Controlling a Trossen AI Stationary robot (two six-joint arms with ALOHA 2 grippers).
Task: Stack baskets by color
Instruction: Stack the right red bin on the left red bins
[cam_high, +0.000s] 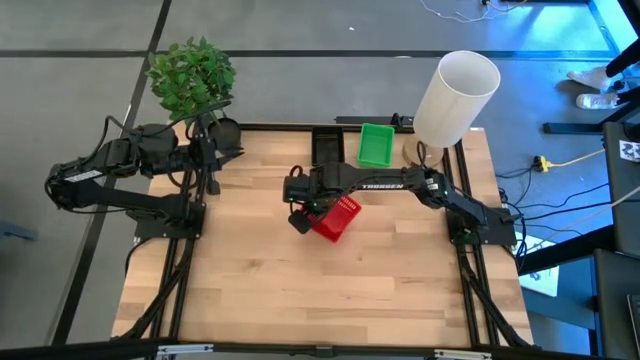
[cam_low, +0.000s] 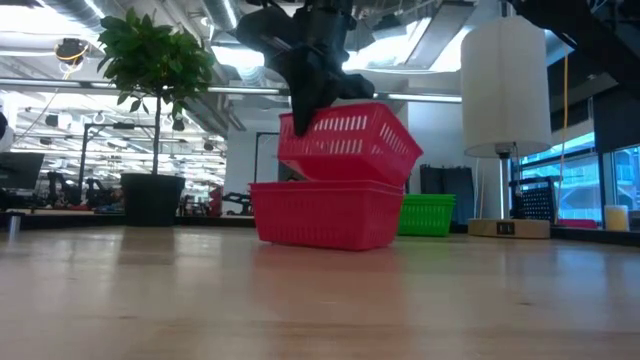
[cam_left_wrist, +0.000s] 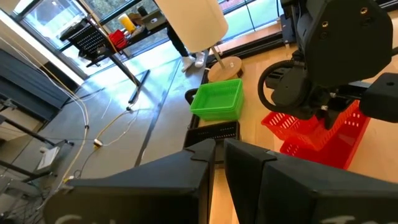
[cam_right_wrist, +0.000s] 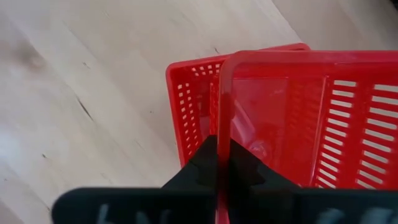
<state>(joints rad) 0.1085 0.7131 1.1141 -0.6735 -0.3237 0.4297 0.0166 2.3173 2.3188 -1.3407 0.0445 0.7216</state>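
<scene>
Two red baskets are at the table's middle. One red basket (cam_low: 325, 212) stands on the wood. Over it a second red basket (cam_low: 350, 140) is tilted, with my right gripper (cam_right_wrist: 222, 165) shut on it. A green basket (cam_high: 376, 145) stands at the far edge, right of centre. My left gripper (cam_left_wrist: 217, 174) waits shut at the far left of the table, raised, with nothing in it. My right gripper pinches one end wall of the upper red basket at its rim (cam_right_wrist: 222, 124), one finger inside the basket and one outside. The fingers come from above, pointing steeply down. The basket hangs tilted, its bottom edge (cam_low: 350, 180) at the lower basket's rim.
A tall white cylinder (cam_high: 455, 95) stands at the far right corner, and a potted plant (cam_high: 190, 75) at the far left corner. Bare wood lies across the near half of the table (cam_high: 320, 290).
</scene>
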